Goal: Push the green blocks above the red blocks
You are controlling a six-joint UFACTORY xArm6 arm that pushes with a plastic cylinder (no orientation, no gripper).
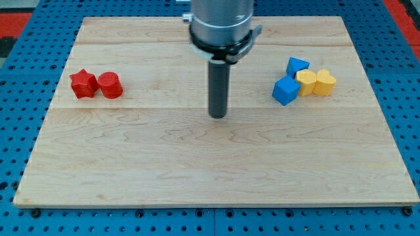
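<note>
Two red blocks sit close together at the view's left: a red star-shaped block (83, 84) and a red cylinder-like block (110, 85) just right of it. No green block shows anywhere in view; the arm's body may hide some at the view's top centre. My tip (218, 116) rests on the wooden board (210, 170) near its middle, far right of the red blocks and far left of the blue and yellow blocks. It touches no block.
At the view's right is a tight cluster: a blue block (297, 65), a blue cube (285, 90), a yellow block (306, 82) and a yellow heart-like block (324, 82). A blue pegboard (20, 131) surrounds the board.
</note>
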